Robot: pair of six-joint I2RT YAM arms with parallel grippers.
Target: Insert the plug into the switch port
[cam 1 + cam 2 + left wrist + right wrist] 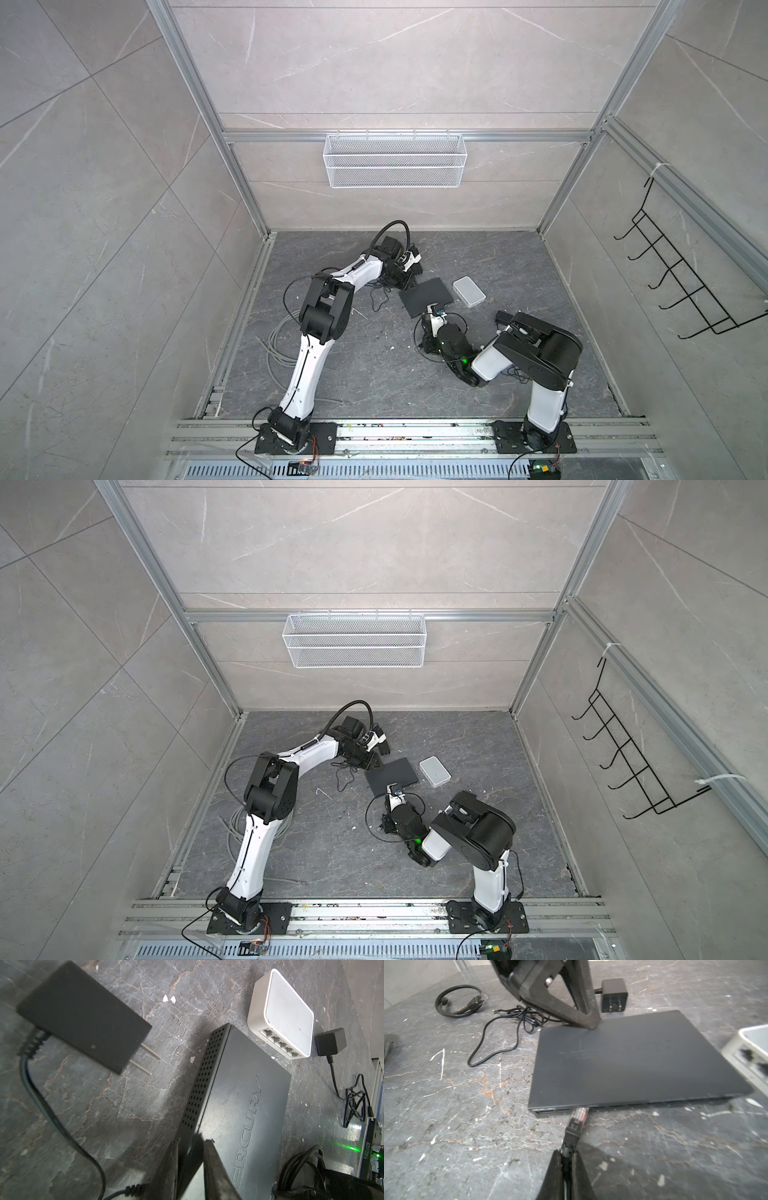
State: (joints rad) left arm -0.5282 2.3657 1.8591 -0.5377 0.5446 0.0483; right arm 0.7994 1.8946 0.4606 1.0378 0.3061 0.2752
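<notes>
White mesh basket (394,160) on the back wall (395,75); black hook rack (683,259) on the right wall (706,124); grey cable (272,353) near the counter (374,374) left edge.

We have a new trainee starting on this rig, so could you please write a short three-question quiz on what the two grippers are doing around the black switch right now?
1. True or false: the right gripper is shut on the cable just behind the plug.
2. The plug's tip is: A) at the front edge of the black switch; B) resting on top of the black switch; C) behind the black switch.
3. Fill in: the ____ gripper touches the black switch's top near the edge opposite the plug.

Key: 1 true; 2 A; 3 left gripper.
</notes>
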